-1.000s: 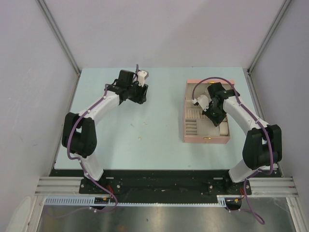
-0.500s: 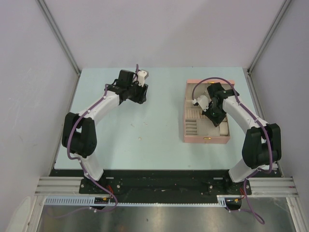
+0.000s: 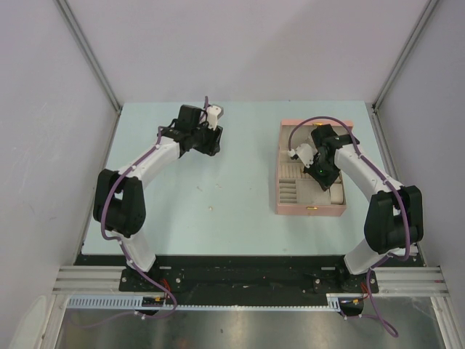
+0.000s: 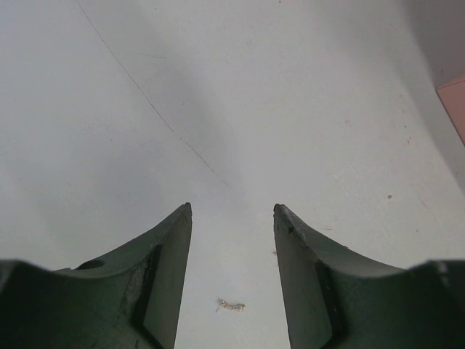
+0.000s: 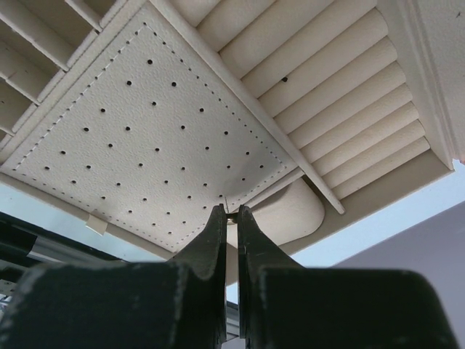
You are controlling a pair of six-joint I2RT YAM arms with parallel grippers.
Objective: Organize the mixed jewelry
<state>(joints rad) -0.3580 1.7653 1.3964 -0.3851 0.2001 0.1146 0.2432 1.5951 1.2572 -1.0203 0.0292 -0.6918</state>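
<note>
Seen from above, the jewelry on the table (image 3: 247,145) was only pale specks (image 3: 211,209), too small to tell apart. In the left wrist view a tiny metallic piece (image 4: 232,306) lay near the bottom edge, its kind unreadable, and the pink box (image 4: 456,102) was cut off at the right edge. Whether the right gripper (image 5: 229,211) pinched anything between its closed tips was too small to tell

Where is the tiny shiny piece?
In the left wrist view the piece lies on the table, low in the picture, between the open fingers of the left gripper.
</note>
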